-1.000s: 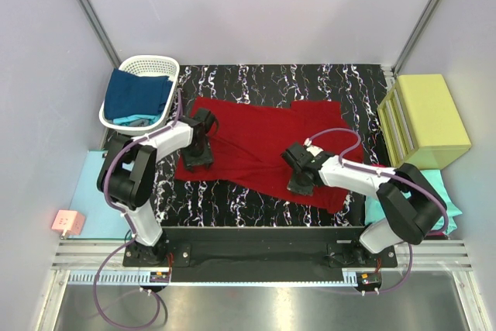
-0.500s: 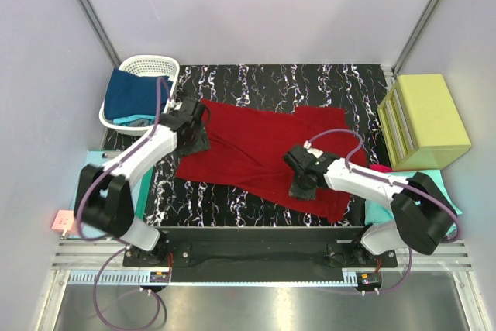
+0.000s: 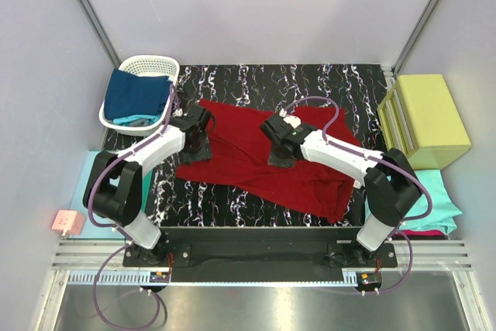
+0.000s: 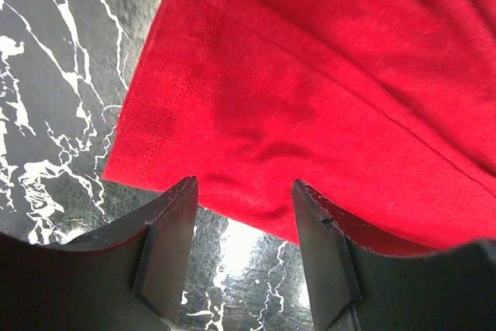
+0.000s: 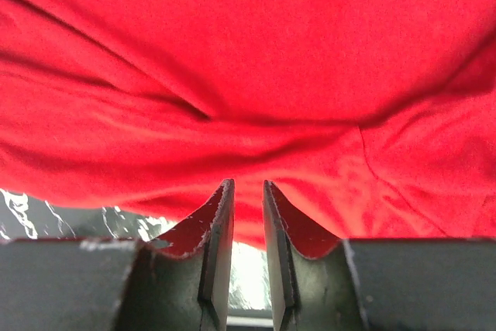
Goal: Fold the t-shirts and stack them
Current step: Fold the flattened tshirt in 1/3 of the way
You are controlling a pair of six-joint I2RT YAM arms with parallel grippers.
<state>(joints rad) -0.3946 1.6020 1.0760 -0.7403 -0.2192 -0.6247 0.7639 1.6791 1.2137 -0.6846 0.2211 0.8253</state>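
Top camera looks down from behind — wrist cameras face the shared red t-shirt (image 3: pixel 240 149) (image 4: pixel 310 75) (image 5: pixel 248 52) close up.

White basket (image 3: pixel 147 60) back-left of black marbled mat (image 3: pixel 310 83) — yellow-green box (image 3: pixel 430 118) right, pink block (image 3: pixel 67 223) near-left.

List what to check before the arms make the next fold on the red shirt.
1. The left gripper is open, at the edge of the red t-shirt: ok.
2. The right gripper is empty, its jaws narrowly apart over the shirt's middle: ok.
3. The shirt lies flat: not ok, creases run across it.
4. The shirt lies wholly on the table: ok.
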